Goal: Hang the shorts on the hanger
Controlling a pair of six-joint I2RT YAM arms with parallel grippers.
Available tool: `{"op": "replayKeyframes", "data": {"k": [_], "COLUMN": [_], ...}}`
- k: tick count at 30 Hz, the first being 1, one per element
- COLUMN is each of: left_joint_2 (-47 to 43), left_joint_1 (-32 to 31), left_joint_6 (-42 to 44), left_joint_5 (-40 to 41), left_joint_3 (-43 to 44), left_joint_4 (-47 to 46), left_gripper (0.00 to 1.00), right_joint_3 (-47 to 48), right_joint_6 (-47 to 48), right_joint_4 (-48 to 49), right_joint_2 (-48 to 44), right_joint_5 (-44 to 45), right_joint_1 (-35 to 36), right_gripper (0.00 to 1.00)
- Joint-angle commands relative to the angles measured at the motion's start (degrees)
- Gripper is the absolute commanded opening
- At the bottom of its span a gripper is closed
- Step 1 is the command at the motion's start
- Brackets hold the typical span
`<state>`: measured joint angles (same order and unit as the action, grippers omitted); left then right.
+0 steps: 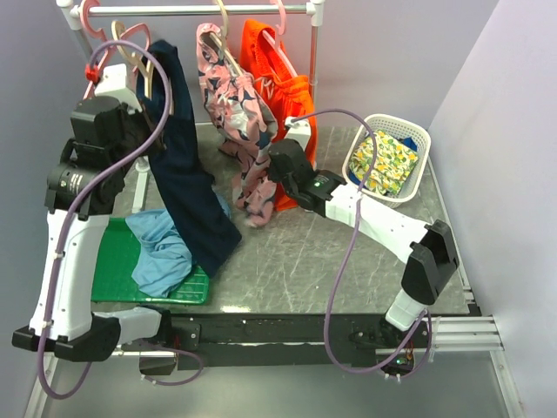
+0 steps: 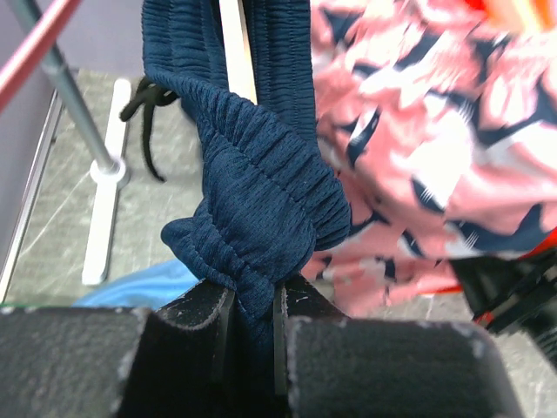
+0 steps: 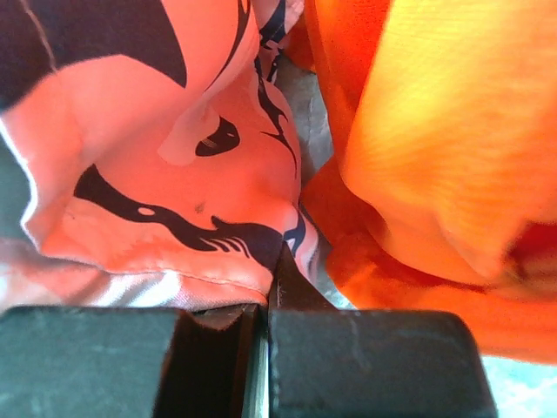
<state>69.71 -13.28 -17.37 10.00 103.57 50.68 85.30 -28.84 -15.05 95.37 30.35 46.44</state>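
The dark navy shorts (image 1: 187, 192) hang from my left gripper and a hanger, over the table. My left gripper (image 2: 252, 300) is shut on their gathered waistband (image 2: 261, 183), raised beside the rack. A strip of the tan hanger (image 2: 235, 43) shows between the navy folds; in the top view the hanger's hook is still off the rail. My right gripper (image 3: 265, 296) is shut with nothing seen between its jaws. Its tips press against the hem of the pink patterned shorts (image 3: 157, 174), with orange cloth (image 3: 435, 131) to its right.
Pink patterned shorts (image 1: 231, 113) and orange shorts (image 1: 278, 87) hang on the rail (image 1: 200, 10). Light blue shorts (image 1: 161, 252) lie in a green basket (image 1: 113, 261). A white basket (image 1: 418, 135) with printed cloth stands at the back right. The rack post (image 2: 78, 113) is close on the left.
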Motion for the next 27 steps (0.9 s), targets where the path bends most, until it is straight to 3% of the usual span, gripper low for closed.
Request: {"op": "replayKeyframes", "data": {"k": [1,6,19,27], "left_joint_2": [1.8,5.5,9.1,14.6], "left_joint_1": [0.5,1.1,8.0,9.9], "left_joint_6": [-0.7,-1.0,2.9,5.9], "left_joint_5": [-2.0,-4.1,-16.3,-19.2], "left_joint_3": [7.9,13.8,13.1,19.4], "left_joint_4": [-10.0,-8.2,-8.1,-5.6], "left_gripper": [0.01,0.01,0.01,0.01], "right_joint_3": [-0.9,-1.1,-1.4,-0.9], "right_joint_6": [0.1,-0.3,0.1,0.4], "right_joint_4": [1.2,1.1,1.3,0.5], "right_joint_2": [-4.4,-4.8,-5.6,-6.0], "right_joint_5": [0.3,0.2,-0.9,-1.2], "right_joint_1": [-0.5,-0.5,-0.5,-0.5], "right_gripper": [0.0,0.0,0.0,0.0]}}
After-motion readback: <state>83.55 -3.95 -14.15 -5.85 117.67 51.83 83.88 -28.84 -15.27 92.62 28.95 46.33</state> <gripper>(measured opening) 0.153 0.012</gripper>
